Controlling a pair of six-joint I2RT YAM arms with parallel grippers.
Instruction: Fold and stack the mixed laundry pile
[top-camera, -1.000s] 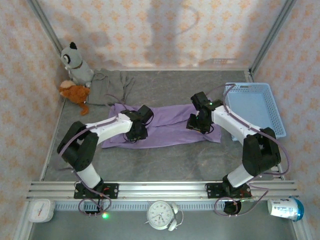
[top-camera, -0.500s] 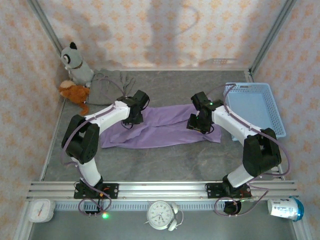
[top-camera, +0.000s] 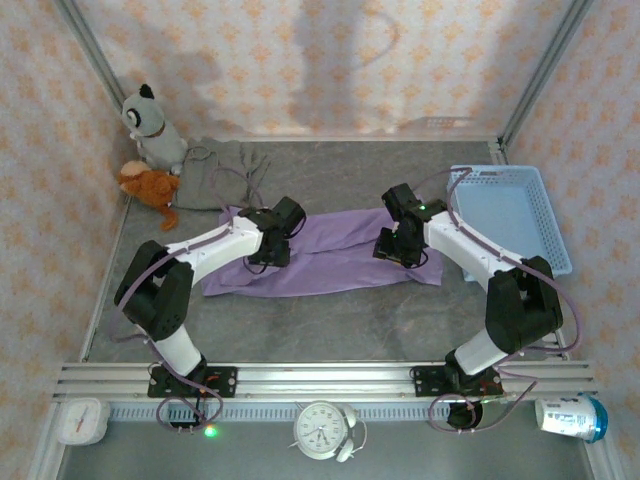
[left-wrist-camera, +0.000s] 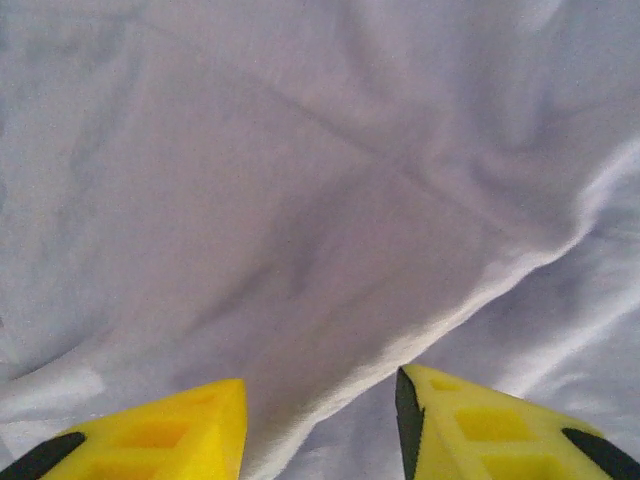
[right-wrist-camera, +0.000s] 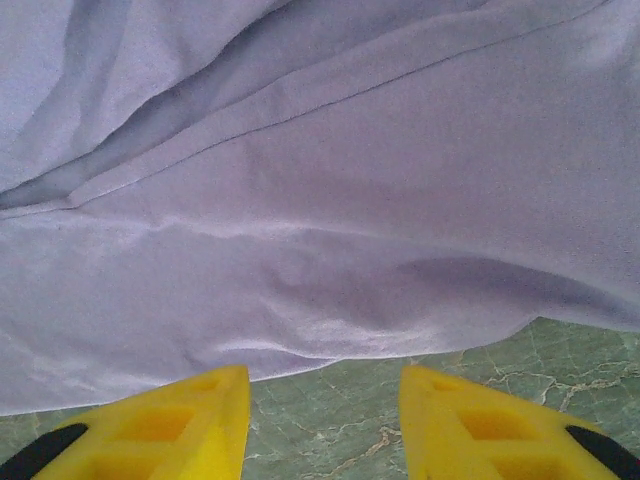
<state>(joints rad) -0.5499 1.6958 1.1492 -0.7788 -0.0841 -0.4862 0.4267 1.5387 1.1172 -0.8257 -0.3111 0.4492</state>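
Leaving the taupe garment (top-camera: 212, 176) bunched at far left, well apart from both grippers. Hovering the left gripper (left-wrist-camera: 320, 400), jaws parted and empty, over the left part of the lavender garment (top-camera: 335, 256), spread mid-table with its long axis running left to right, and pointing at a raised crease just ahead. Poising the right gripper (right-wrist-camera: 323, 390), likewise parted and empty, at the right part, straddling the near hem against the table (right-wrist-camera: 480, 390).

Legible text, numbers, brands: none.
Round alarm clock (top-camera: 322, 430), near edge, centre: dial markings too small to read.
White square device with round face (top-camera: 80, 420), near left: unreadable.
Blue-and-white container (top-camera: 570, 416), on its side, near right: label print blurred, unreadable.
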